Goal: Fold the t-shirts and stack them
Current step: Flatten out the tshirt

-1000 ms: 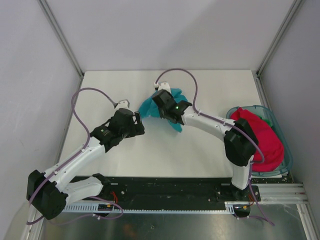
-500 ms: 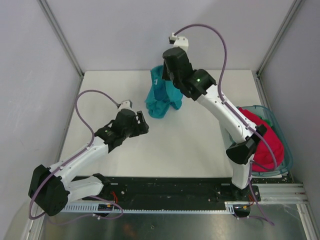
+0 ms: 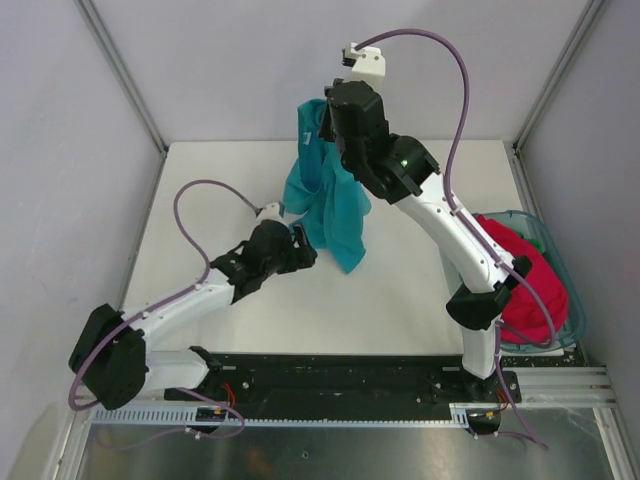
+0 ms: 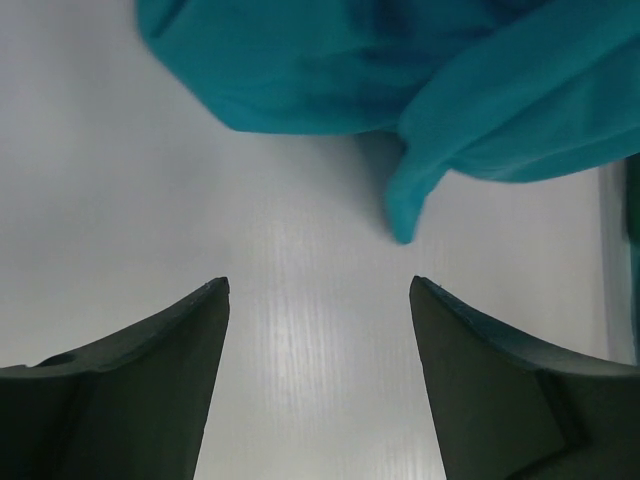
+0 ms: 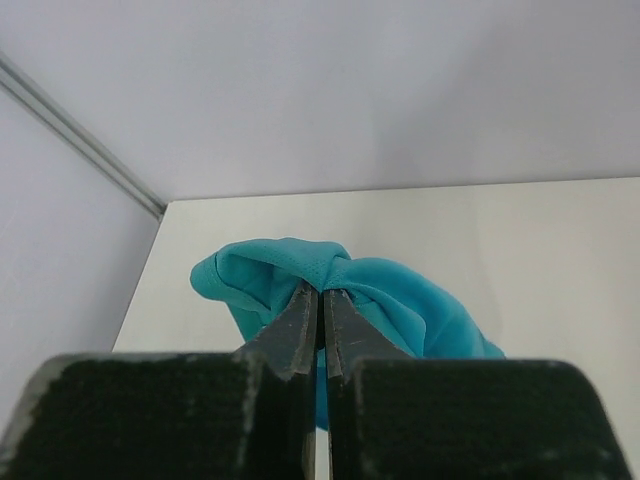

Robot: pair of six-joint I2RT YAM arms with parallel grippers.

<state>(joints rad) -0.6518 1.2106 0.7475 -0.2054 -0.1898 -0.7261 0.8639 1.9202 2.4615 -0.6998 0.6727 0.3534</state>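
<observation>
A white table (image 3: pixel 200 190) lies between grey walls (image 3: pixel 250 60) on the left, far and right, with a metal post (image 3: pixel 120 70) in each far corner. A see-through teal basket (image 3: pixel 548 240) sits at the table's right edge. A black plate (image 3: pixel 340 380) runs along the near edge.

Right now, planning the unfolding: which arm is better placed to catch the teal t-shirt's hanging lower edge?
Left, probably. The left gripper is open, low by the dangling teal t-shirt; the right gripper is shut on its top, holding it up.
</observation>
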